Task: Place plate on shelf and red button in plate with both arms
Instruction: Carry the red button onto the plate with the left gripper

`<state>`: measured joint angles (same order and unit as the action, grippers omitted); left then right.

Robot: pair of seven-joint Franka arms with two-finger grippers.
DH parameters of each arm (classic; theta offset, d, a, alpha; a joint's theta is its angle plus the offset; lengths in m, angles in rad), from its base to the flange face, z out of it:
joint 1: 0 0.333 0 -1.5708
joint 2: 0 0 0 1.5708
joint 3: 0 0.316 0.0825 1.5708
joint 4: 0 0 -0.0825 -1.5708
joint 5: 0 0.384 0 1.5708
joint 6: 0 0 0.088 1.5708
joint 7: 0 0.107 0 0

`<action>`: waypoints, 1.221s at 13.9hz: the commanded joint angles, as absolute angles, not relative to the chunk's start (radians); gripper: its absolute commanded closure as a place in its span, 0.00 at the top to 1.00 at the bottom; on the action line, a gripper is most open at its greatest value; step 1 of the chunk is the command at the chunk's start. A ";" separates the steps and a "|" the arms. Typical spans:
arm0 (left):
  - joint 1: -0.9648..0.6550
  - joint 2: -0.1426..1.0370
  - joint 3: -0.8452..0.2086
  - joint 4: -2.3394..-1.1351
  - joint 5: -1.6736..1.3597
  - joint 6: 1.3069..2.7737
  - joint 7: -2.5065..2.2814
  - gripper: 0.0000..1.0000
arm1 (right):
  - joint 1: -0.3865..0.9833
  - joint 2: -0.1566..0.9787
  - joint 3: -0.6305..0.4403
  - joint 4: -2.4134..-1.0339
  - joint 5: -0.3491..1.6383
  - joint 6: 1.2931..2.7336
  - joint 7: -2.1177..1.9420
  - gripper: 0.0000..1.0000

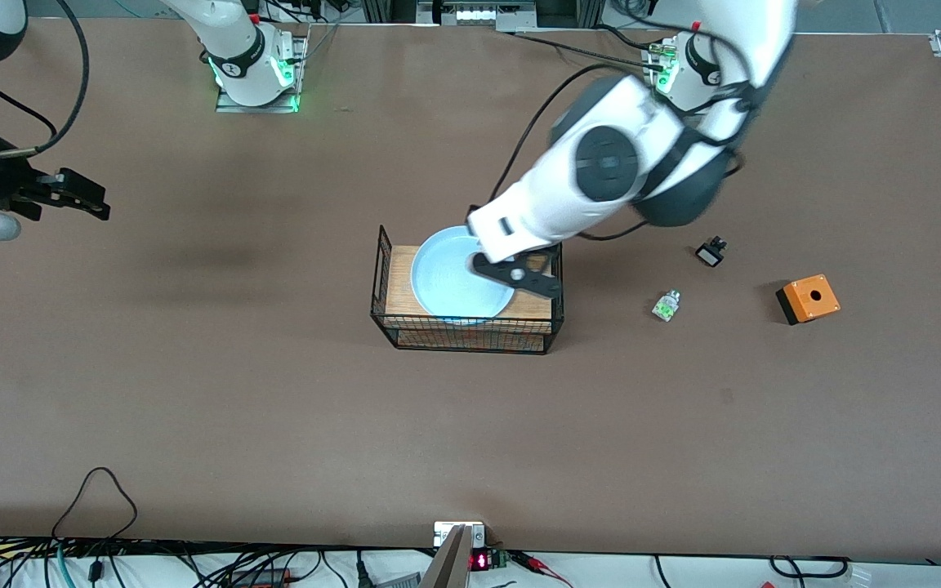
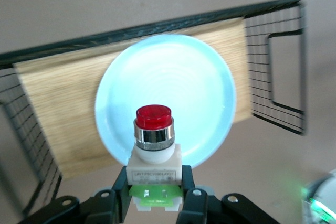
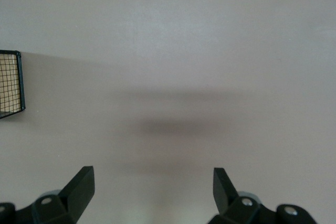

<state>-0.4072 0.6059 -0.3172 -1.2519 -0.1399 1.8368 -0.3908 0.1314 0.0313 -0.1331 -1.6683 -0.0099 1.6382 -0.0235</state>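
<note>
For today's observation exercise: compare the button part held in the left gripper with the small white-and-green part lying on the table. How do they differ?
The red button has a red cap above a metal collar; the white-and-green part shows no red tip. The red button is clamped in the left gripper over the plate, while the white-and-green part lies loose on the table, toward the left arm's end. Both share a white body with green.

Brown desk [image 1: 274, 408]. Wire basket with wooden floor [image 1: 466, 317] at mid-desk. Toward the left arm's end of the desk: small white-and-green part [image 1: 666, 305], small black-and-white part [image 1: 711, 251] farther from the front camera, orange box with a round hole on top [image 1: 809, 299] nearest that end. All stand well apart.
</note>
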 commanded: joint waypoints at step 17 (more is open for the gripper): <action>-0.217 0.453 -0.285 -1.206 -0.046 1.498 -0.468 1.00 | 0.132 0.023 -0.118 -1.658 -0.008 1.635 -0.035 1.00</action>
<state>-0.3070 0.5221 -0.2711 -1.1835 -0.0700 1.5772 -0.4681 0.1337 0.0305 -0.1188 -1.6637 -0.0099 1.6386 -0.0239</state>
